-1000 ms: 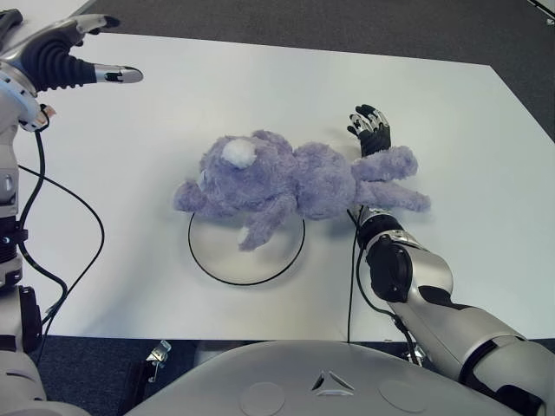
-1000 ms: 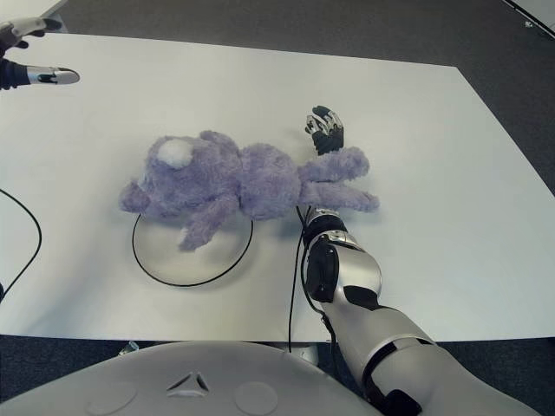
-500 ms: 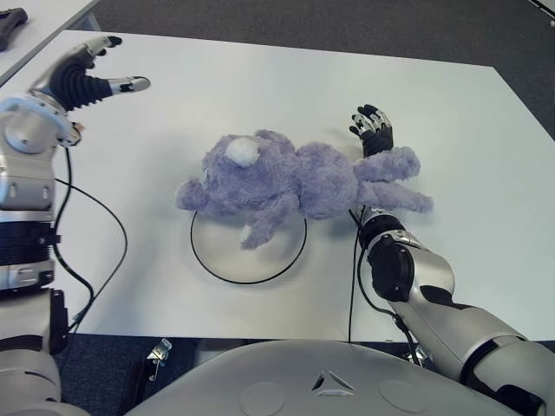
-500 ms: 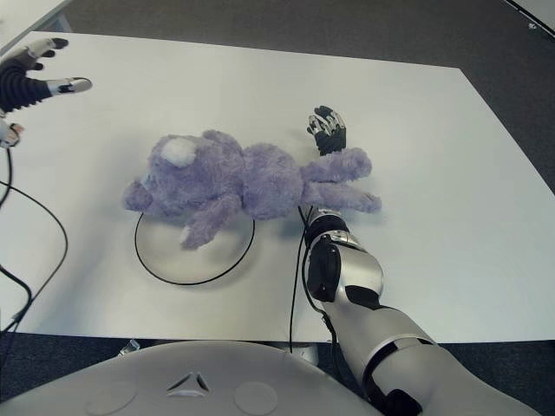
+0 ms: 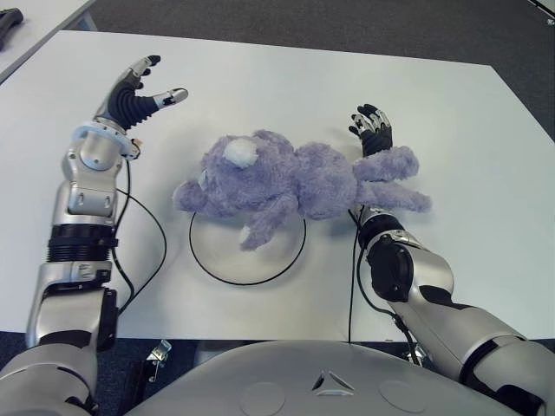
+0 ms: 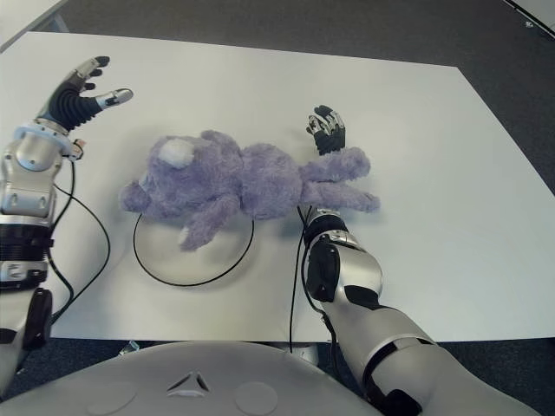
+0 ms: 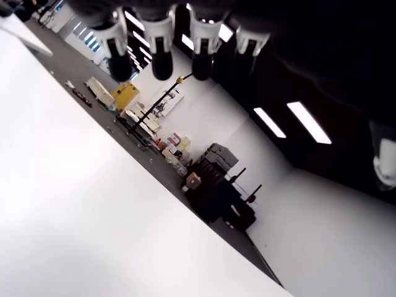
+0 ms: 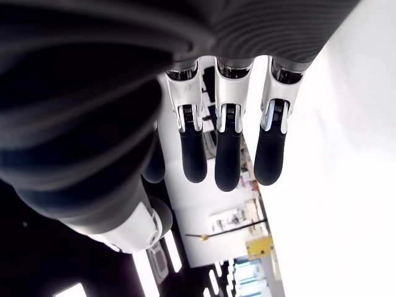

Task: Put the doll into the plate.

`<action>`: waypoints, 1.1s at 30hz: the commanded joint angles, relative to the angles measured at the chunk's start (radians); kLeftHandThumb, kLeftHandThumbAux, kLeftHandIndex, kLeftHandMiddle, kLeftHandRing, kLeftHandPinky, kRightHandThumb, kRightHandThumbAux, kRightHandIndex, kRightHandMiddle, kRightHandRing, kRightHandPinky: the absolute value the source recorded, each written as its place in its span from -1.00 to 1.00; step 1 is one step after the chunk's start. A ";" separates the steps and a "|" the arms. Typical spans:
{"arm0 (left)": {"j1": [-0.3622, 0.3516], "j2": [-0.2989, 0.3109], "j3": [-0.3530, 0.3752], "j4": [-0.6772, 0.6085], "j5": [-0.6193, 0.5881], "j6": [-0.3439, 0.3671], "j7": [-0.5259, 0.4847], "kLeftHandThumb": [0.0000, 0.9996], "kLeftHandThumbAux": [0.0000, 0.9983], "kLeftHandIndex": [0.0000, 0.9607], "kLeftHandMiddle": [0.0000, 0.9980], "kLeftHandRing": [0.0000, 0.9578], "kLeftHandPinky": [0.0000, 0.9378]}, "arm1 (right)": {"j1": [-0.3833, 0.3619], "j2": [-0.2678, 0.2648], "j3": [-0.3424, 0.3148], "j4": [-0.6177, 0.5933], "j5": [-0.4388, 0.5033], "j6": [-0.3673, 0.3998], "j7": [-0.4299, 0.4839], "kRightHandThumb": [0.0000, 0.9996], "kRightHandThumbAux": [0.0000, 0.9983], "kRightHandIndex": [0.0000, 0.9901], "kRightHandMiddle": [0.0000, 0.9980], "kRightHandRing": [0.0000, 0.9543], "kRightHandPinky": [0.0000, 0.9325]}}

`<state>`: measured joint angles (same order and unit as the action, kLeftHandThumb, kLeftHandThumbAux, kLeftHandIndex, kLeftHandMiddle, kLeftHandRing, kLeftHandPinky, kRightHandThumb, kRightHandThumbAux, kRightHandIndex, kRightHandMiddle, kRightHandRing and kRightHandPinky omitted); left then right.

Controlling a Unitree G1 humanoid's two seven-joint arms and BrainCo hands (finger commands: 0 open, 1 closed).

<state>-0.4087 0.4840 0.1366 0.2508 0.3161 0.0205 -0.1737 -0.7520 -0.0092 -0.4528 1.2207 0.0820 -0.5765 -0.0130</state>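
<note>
Doll (image 5: pixel 295 180) overhanging plate (image 5: pixel 210 263) rim

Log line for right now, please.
doll: partly over plate | right hand: open, under doll's legs | left hand: open, raised far-left

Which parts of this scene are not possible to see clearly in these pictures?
- Far rim of the plate: eye views, covered by the doll.
- Palm of the right hand: eye views, behind the doll's legs.
- Doll and plate: absent from both wrist views.
- Left hand: open, nothing hidden.
</note>
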 commanded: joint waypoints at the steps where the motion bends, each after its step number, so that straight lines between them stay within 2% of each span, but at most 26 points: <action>1: -0.029 -0.067 -0.015 0.066 -0.045 0.003 0.048 -1.00 -0.16 -1.00 -1.00 -1.00 -1.00 | 0.223 0.039 -0.011 0.118 0.014 0.032 -0.021 -0.08 0.63 -0.47 -0.47 -0.40 -0.29; 8: -0.060 -0.107 -0.032 0.137 -0.054 -0.020 0.077 -1.00 -0.16 -1.00 -1.00 -1.00 -1.00 | 0.223 0.044 -0.015 0.118 0.022 0.029 -0.022 -0.07 0.63 -0.47 -0.46 -0.40 -0.28; 13: -0.082 -0.143 -0.032 0.247 -0.082 -0.106 0.094 -1.00 -0.17 -1.00 -1.00 -1.00 -1.00 | 0.223 0.044 0.004 0.119 0.001 0.025 -0.045 -0.13 0.62 -0.47 -0.47 -0.41 -0.30; 19: -0.097 -0.181 -0.010 0.368 -0.132 -0.171 0.111 -1.00 -0.20 -1.00 -1.00 -1.00 -1.00 | 0.225 0.042 0.010 0.119 -0.001 0.027 -0.050 -0.16 0.61 -0.47 -0.46 -0.40 -0.30; 33: -0.120 -0.186 0.018 0.487 -0.186 -0.250 0.120 -1.00 -0.20 -1.00 -1.00 -1.00 -1.00 | 0.224 0.035 0.007 0.119 0.011 0.037 -0.041 -0.16 0.59 -0.47 -0.47 -0.40 -0.29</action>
<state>-0.5100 0.3109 0.1397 0.6747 0.1718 -0.1966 -0.0830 -0.7530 -0.0069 -0.4312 1.2201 0.0771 -0.5798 -0.0454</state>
